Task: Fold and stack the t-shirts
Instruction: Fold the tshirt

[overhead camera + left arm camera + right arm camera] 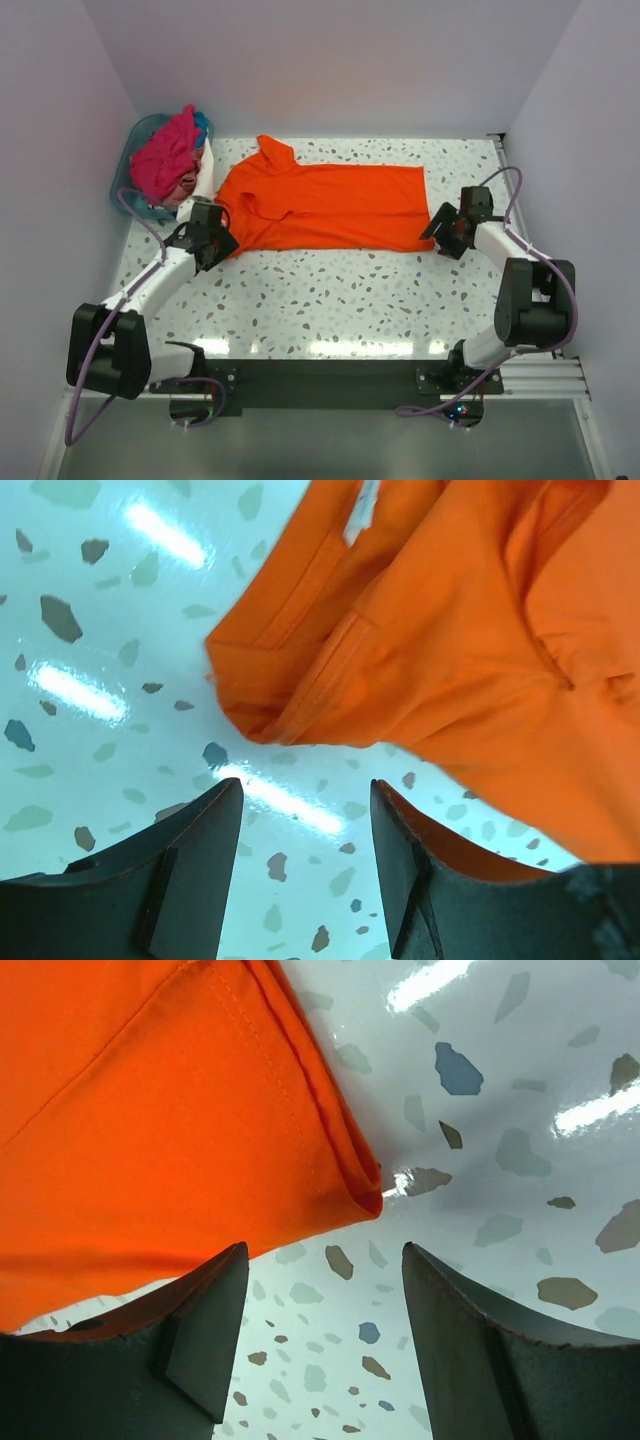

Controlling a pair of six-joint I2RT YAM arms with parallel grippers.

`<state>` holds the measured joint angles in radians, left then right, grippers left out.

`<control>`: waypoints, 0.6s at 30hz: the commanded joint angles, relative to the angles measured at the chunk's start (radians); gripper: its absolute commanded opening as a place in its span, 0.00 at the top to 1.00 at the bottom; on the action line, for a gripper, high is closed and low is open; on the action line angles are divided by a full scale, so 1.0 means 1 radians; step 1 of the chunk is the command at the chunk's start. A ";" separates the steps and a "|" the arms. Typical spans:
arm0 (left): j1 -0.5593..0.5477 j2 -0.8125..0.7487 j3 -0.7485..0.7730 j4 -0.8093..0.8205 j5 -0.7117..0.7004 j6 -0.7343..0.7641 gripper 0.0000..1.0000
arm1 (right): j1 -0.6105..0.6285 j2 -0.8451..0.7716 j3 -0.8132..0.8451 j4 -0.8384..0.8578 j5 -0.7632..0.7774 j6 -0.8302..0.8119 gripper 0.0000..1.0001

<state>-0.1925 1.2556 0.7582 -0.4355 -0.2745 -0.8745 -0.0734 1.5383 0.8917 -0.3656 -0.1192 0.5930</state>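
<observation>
The orange t-shirt (325, 205) lies spread flat across the back of the table, collar end to the left, one sleeve (274, 152) pointing to the back. My left gripper (213, 243) is open and empty, just off the shirt's near-left corner; in the left wrist view (305, 802) the folded sleeve edge (300, 670) and a white neck label (360, 515) lie just ahead of the jaws. My right gripper (446, 232) is open and empty beside the shirt's near-right hem corner (360, 1185), seen in the right wrist view (325, 1260). A magenta-pink shirt (165, 155) is piled in the basket.
A teal plastic basket (128, 170) stands at the back left corner, holding pink, blue and white cloth. White walls close the table on the left, back and right. The speckled tabletop (330, 300) runs bare from the shirt to the front edge.
</observation>
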 commanded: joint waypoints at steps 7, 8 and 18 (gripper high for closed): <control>-0.005 0.103 -0.010 0.086 -0.035 -0.049 0.39 | 0.011 0.040 0.003 0.091 0.015 0.024 0.38; -0.004 0.116 -0.004 0.095 -0.037 -0.050 0.39 | 0.011 0.045 0.000 0.097 0.013 0.027 0.38; 0.021 0.245 0.055 0.123 -0.075 -0.047 0.41 | 0.012 0.103 -0.019 0.140 0.009 0.039 0.48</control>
<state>-0.1875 1.4792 0.7647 -0.3691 -0.3023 -0.9073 -0.0635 1.6268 0.8818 -0.2756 -0.1188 0.6193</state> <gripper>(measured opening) 0.595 0.529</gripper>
